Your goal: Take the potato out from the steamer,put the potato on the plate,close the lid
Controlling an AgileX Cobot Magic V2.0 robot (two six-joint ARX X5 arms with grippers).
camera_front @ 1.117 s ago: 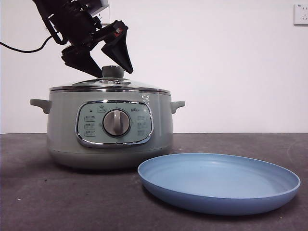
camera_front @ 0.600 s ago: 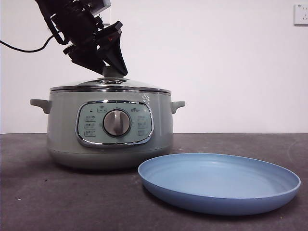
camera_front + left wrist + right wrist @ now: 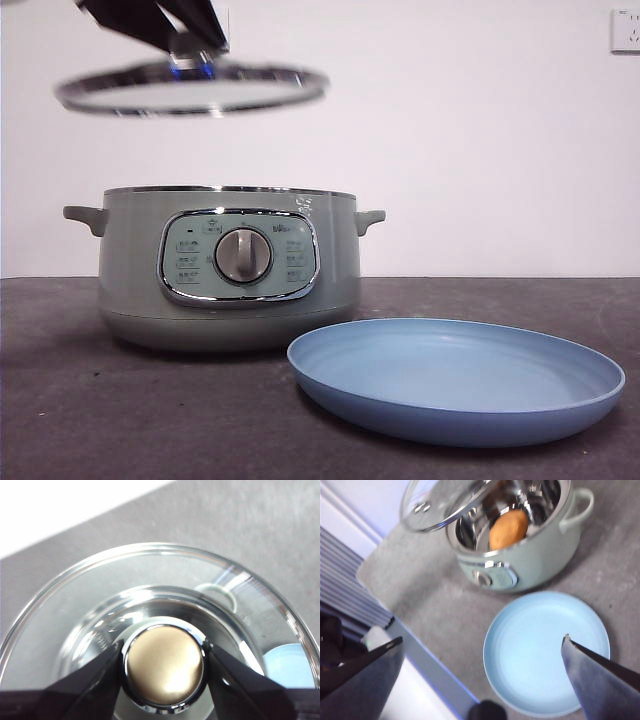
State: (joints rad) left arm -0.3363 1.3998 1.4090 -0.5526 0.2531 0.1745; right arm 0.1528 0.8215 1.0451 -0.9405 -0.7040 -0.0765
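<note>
My left gripper (image 3: 192,38) is shut on the knob (image 3: 164,667) of the glass lid (image 3: 190,90) and holds it level, high above the left side of the steamer (image 3: 230,265). The sage-green steamer stands open. The orange-brown potato (image 3: 508,528) lies inside it, seen only in the right wrist view; the pot wall hides it in the front view. The light-blue plate (image 3: 455,385) lies empty on the table, in front and to the right of the steamer. My right gripper (image 3: 482,639) is open and empty, high above the plate (image 3: 545,650).
The dark grey table (image 3: 80,400) carries the steamer and the plate. A white wall with a socket (image 3: 625,30) stands behind. A table edge and striped surface (image 3: 350,590) show in the right wrist view.
My left gripper closed on the lid's knob and lifted the lid up off the steamer and slightly left. The steamer and plate have not moved.
</note>
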